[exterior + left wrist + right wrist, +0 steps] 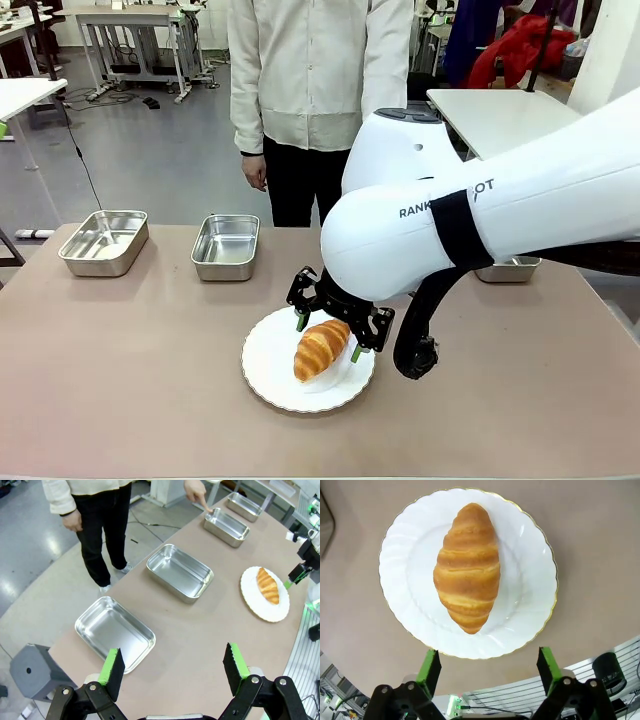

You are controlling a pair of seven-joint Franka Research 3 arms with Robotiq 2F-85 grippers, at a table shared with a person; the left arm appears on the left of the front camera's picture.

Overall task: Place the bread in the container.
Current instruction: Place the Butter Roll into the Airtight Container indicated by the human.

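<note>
Gaping wide, the right hand (488,655) is hovering over the bread (467,567); left wrist view is revealing a finger (204,504) pointing at the container (227,527)

The bread (321,349) lies on the plate (265,365), mid-table near the front edge. Behind it, four pans (180,572) line the far edge, seemingly evenly spaced.

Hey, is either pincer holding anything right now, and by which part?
Nothing is held. The right pincer is open above the bread, which lies on the white plate untouched; the left pincer is open over the table.
</note>
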